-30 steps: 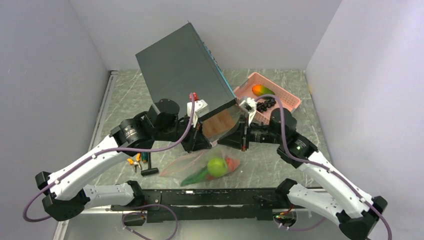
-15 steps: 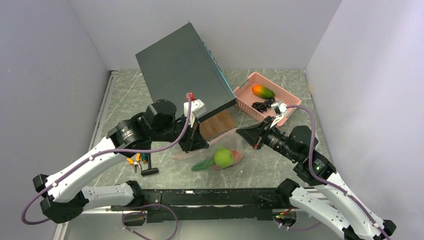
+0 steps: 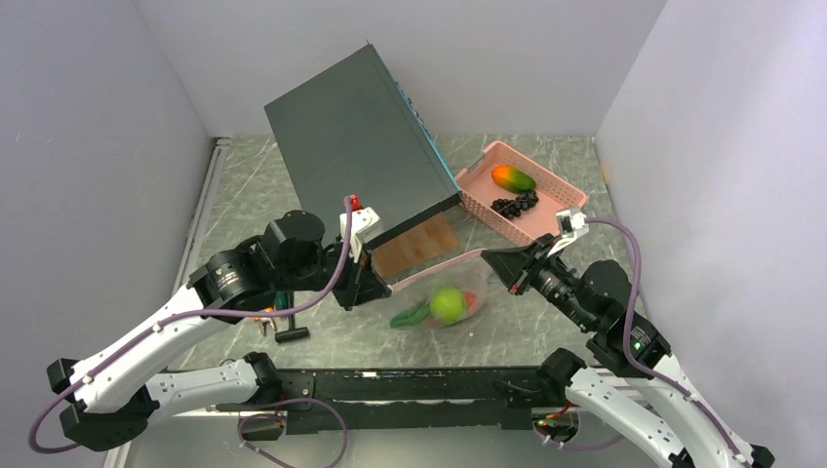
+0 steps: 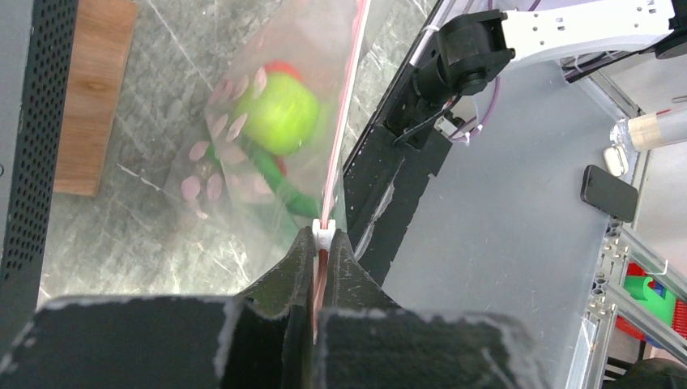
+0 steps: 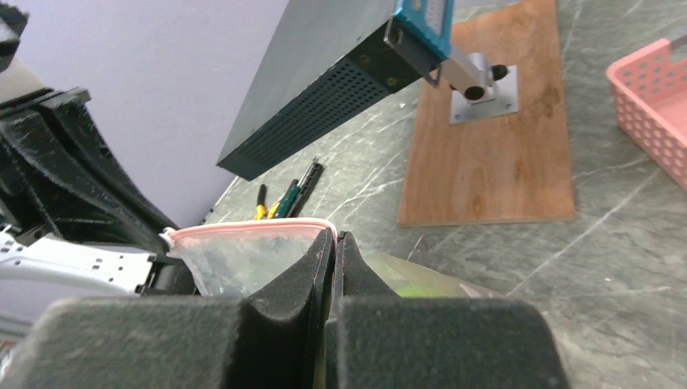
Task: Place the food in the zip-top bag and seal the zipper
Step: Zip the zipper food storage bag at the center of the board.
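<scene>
zipper (image 3: 437, 267) taut between left gripper (image 3: 381, 287) and right gripper (image 3: 495, 259)

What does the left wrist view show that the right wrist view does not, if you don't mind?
Only the left wrist view clearly shows what is inside the zip-top bag: the lime-green fruit, a green pod and a red piece. Only the right wrist view shows the pink basket and the hand tools. Both show the pink zipper, the wooden board and the dark perforated box. The left gripper and the right gripper are each shut on the zipper.
</scene>
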Tool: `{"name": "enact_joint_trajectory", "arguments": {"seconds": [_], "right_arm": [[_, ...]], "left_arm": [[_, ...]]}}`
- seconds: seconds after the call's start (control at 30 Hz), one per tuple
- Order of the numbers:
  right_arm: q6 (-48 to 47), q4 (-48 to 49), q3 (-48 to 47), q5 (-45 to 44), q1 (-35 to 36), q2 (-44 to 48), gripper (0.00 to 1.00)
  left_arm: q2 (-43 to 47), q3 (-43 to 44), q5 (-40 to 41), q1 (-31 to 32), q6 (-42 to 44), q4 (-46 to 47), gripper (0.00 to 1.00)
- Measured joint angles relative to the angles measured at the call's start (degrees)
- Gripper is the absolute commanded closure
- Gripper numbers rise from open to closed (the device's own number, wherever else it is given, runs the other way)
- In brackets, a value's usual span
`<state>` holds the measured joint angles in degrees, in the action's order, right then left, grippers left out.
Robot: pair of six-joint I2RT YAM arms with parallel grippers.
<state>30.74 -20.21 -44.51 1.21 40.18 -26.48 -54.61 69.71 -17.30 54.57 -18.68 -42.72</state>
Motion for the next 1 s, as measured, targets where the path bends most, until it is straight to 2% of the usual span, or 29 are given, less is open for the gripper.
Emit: {"name": "enact_joint_trajectory", "arguments": {"seconds": [0.2, 0.73, 0.77, 0.93, 1.0], "right_arm": [[-0.2, -2.7, -0.2, -5.1, 0.0, 2.6, 1.0], [-1.0, -7.8, -2.8, -10.8, -0.1, 5.7, 1.0], [-1.0, -8.0, -2.8, -11.0, -0.1, 5.7, 1.0], [-1.8, -9.5, -3.7, -13.5, -0.3, 4.8, 1.0], [-2.3, -10.3, -5.2, -16.3, -0.7, 3.1, 1.0]], "left_arm": [[1.9, -0.8, 1.2, 0.0, 0.8, -1.4, 1.0], [2.4, -2.4, 2.2, 0.0, 0.8, -0.6, 0.99], [2.2, -2.4, 2.4, 0.0, 0.7, -0.6, 0.93], [-1.1, -0.3, 2.7, 0.0, -0.5, -2.0, 0.46], [-2.8, 0.8, 2.6, 0.0, -0.9, -3.1, 0.32]]}}
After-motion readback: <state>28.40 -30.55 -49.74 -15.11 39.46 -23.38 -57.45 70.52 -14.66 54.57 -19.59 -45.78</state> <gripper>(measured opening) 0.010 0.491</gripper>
